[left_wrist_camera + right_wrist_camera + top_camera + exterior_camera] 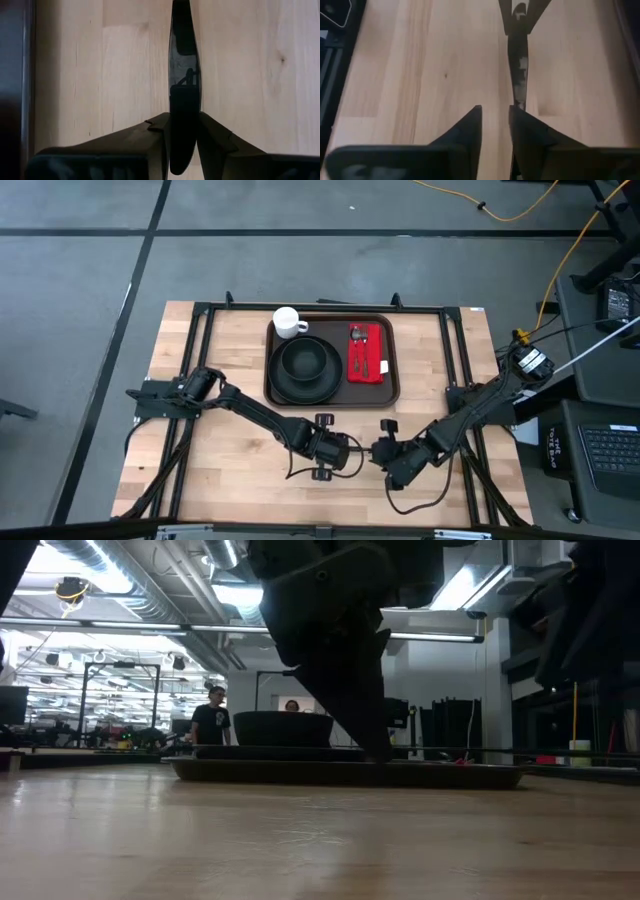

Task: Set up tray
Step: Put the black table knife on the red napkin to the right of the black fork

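Pale wooden boards made up the desk, and the tray sat near its far edge, about midway along it, carrying a black bowl on a plate, a white mug at its far left corner and a red napkin with cutlery on its right side. Toward the near edge my two arms met. My left fingers were pinched on a slim dark utensil held on edge above the wood. My right fingers stood narrowly parted just beside that same utensil, not clamping it.
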